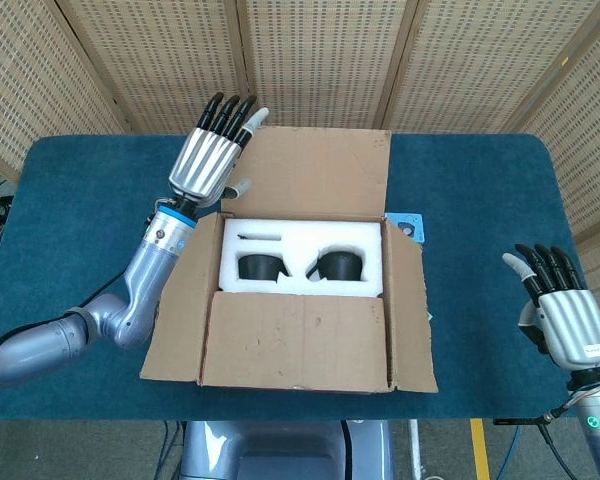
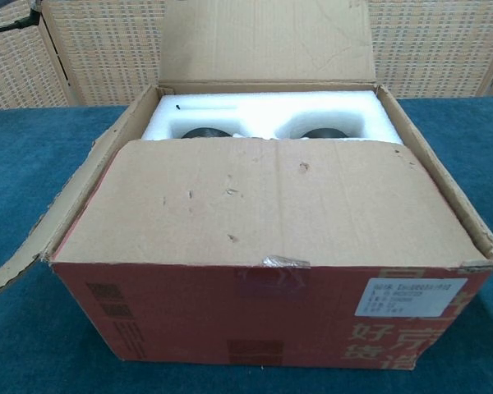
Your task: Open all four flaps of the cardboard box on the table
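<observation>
We see a big blue tabletop [image 1: 480, 180] with a brown cardboard box [image 1: 300, 320] sitting in the middle of it, close to the near edge. The far flap [image 1: 315, 170] stands up and leans toward the far edge. The left flap [image 1: 180, 300] and the right flap [image 1: 410, 310] are folded out to the sides. The near flap [image 1: 295, 340] lies flat over the front half of the box, so we think that one is not open yet.

Inside the box we see white foam [image 1: 300, 245] with two dark round things [image 1: 335, 265] tucked into it. We cannot tell what they are.

Our left hand [image 1: 208, 158] is up by the far left corner of the box, just beside the far flap. Its fingers are straight and spread, and it holds nothing. We cannot tell if it touches the flap. Our right hand [image 1: 560, 310] waits near the right edge of the tabletop, well apart from the box. Its fingers are straight and apart too, with nothing in them.

What could go wrong? We think the far flap may flop back down, because stiff cardboard likes to spring back. Lifting the near flap could also drag the box toward the near edge.

The red front of the box [image 2: 255, 316] has pale Chinese words and a white sticker [image 2: 411, 297]. The print on the sticker is too small for us to read.
</observation>
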`<state>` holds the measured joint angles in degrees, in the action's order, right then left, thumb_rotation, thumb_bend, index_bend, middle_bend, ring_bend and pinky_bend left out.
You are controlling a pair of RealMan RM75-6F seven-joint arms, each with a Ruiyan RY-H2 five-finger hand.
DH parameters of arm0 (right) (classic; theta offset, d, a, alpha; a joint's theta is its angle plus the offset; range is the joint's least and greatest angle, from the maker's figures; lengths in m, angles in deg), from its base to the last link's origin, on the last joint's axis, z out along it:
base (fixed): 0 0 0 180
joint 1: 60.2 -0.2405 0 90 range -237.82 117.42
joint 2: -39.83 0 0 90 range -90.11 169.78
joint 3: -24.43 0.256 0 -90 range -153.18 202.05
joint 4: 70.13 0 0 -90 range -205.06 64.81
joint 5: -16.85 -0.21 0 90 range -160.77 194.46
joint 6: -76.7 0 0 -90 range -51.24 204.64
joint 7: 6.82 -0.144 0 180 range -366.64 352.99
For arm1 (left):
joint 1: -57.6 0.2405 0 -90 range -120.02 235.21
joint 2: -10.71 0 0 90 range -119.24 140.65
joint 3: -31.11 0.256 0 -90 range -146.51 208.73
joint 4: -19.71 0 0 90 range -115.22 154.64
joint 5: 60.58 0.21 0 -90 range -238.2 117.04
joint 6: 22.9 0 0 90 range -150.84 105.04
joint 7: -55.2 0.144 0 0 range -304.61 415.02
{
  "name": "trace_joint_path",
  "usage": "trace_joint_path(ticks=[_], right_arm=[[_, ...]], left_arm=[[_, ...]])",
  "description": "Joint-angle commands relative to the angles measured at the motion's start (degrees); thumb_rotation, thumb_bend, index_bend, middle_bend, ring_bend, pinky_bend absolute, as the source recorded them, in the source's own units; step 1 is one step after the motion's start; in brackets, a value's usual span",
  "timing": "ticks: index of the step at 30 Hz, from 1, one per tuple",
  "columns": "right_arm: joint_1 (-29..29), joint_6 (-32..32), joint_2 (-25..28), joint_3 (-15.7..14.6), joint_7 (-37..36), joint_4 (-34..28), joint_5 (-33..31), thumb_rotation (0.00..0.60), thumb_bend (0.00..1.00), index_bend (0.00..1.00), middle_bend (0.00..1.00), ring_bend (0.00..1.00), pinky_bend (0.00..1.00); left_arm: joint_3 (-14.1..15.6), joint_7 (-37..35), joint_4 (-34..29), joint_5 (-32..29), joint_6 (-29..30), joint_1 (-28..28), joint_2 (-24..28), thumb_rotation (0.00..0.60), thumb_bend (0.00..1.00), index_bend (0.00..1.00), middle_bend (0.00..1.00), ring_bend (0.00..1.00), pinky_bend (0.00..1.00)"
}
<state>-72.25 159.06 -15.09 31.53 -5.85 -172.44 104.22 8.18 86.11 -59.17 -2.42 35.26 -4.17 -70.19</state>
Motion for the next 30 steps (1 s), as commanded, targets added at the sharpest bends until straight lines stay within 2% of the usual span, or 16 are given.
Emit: trace_joint_path(ticks=[1,3,10,15,16,17,19,20,25,30], right_arm=[[0.02,0.09,-0.01,-0.01,0.11,-0.14,0.11,0.600,1.00,0.13,0.09,0.00,0.02],[0.09,0.23,0.06,-0.04,0.25,-0.33,0.23,0.600,1.00,0.13,0.09,0.00,0.02],[0.22,0.34,0.07,-0.19,0.64,-0.83,0.51,0.600,1.00,0.13,0.09,0.00,0.02],[0.31,0.34,-0.04,-0.36,1.02,-1.17,0.65,0.600,1.00,0.13,0.09,0.00,0.02],[0.34,0.35,-0.06,-0.40,1.10,-1.25,0.69,0.600,1.00,0.13,0.09,0.00,0.02],[0.40,0.41,-0.03,-0.44,1.19,-1.35,0.74,0.600,1.00,0.13,0.09,0.00,0.02],[0.44,0.41,-0.05,-0.51,1.34,-1.51,0.81,0.600,1.00,0.13,0.09,0.00,0.02],[0.47,0.44,-0.06,-0.52,1.41,-1.57,0.82,0.600,1.00,0.13,0.09,0.00,0.02],[0.75,0.66,-0.10,-0.67,1.45,-1.70,0.79,0.600,1.00,0.13,0.09,0.00,0.02],[0.91,0.74,-0.19,-0.84,1.38,-1.75,0.92,0.600,1.00,0.13,0.09,0.00,0.02]], left_arm=[[-0.61,-1.92,-3.37,-1.35,-0.47,1.02,2.35,0.515,0.25,0.00,0.00,0.00,0.00],[-0.56,-3.15,-5.65,-1.75,-1.11,1.73,3.82,0.516,0.27,0.02,0.00,0.00,0.00],[1.75,-7.42,-16.20,-1.77,-5.33,4.84,11.26,0.519,0.38,0.22,0.00,0.00,0.00],[3.20,-11.77,-22.12,-2.08,-8.73,6.66,15.50,0.544,0.50,0.27,0.00,0.00,0.00],[3.60,-12.72,-23.09,-1.89,-9.27,7.07,16.26,0.508,0.53,0.28,0.00,0.00,0.00],[3.91,-13.37,-23.70,-1.68,-9.63,7.35,16.75,0.421,0.55,0.29,0.00,0.00,0.00],[4.59,-14.59,-24.81,-1.24,-10.25,7.92,17.60,0.286,0.56,0.31,0.00,0.00,0.00],[4.92,-15.18,-25.30,-0.97,-10.42,8.23,17.94,0.248,0.56,0.32,0.00,0.00,0.00],[6.76,-17.61,-27.35,0.51,-11.46,9.72,19.10,0.205,0.55,0.34,0.00,0.00,0.00],[8.45,-19.82,-28.87,2.46,-12.31,10.94,19.48,0.203,0.54,0.35,0.00,0.00,0.00]])
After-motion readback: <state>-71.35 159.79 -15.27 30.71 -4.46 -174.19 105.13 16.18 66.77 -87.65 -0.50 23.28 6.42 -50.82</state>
